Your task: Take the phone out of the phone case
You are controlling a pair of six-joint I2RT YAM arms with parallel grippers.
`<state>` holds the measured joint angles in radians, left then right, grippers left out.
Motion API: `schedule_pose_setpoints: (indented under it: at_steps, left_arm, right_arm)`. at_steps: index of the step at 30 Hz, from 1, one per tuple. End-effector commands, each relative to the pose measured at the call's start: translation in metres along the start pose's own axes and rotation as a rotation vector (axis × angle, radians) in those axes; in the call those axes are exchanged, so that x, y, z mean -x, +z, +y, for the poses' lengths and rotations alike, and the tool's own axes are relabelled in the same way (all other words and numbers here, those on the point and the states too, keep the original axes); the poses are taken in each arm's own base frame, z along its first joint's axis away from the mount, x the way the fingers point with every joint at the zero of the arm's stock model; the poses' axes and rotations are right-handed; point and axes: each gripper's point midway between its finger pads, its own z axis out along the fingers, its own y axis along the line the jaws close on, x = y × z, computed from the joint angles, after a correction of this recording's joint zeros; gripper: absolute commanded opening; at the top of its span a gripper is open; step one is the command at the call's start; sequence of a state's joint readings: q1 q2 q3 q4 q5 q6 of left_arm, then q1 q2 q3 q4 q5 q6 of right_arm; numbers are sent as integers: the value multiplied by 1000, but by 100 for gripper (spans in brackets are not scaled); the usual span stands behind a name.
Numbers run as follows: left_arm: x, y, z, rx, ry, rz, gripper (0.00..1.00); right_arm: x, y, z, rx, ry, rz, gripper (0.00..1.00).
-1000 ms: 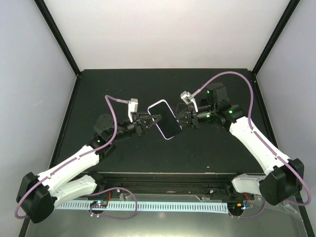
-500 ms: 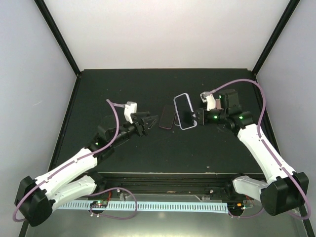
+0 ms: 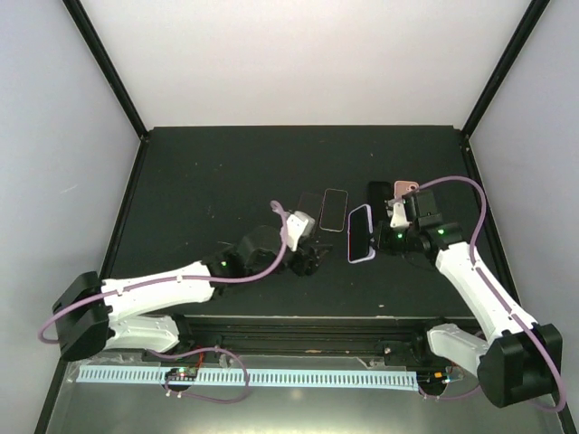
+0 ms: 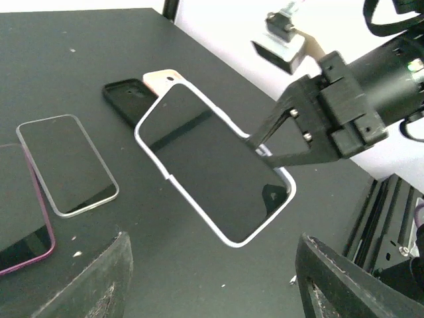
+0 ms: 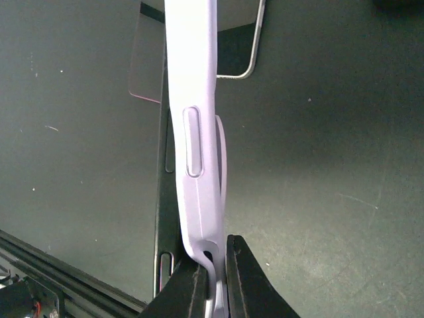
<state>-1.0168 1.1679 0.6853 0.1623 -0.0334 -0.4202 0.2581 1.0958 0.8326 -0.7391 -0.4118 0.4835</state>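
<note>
Right gripper [image 5: 213, 268] pinches the lilac case [image 5: 192, 86] near one end, holding it on edge above the table [image 4: 59, 59] with the phone [image 4: 212, 165] seated inside. The long axis runs across those fingers. The screen faces the left gripper [image 3: 309, 260], which is spread, near but apart. A salmon case [image 4: 161, 77] lies beyond.

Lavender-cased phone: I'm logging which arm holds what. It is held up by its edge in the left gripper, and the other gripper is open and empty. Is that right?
Not the left. The right gripper holds the lavender-cased phone up by its edge, and the left gripper is the one that is open and empty. The left wrist view shows this.
</note>
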Motion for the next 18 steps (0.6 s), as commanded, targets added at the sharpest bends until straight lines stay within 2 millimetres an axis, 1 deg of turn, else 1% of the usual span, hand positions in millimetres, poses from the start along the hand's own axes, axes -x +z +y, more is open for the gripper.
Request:
schedule_pose_setpoints:
  at_steps: [1,4,7,9,11,14,18]
  left_arm:
    - [9,16,-16,70,123,-8,70]
    - [-7,37,-19,84,146,41,73]
    - [-23,53,-26,40,191,97,73]
    - [-32,63,-27,36,214,133,73]
    - [-41,69,-24,51,226,166,73]
    - [-50,77,-22,67,231,177,73]
    - [-65,87,-30,50,306,195,71]
  right_arm:
    - [17,0,4,31,14,-103,1]
    - [20,15,-5,11,27,-101,1]
    - [23,29,-2,59,12,-94,1]
    - [24,38,-5,66,24,-88,1]
    - [21,45,-11,52,53,-74,1]
    - [17,54,-15,54,84,-53,1]
    - [10,57,-26,3,116,-24,1]
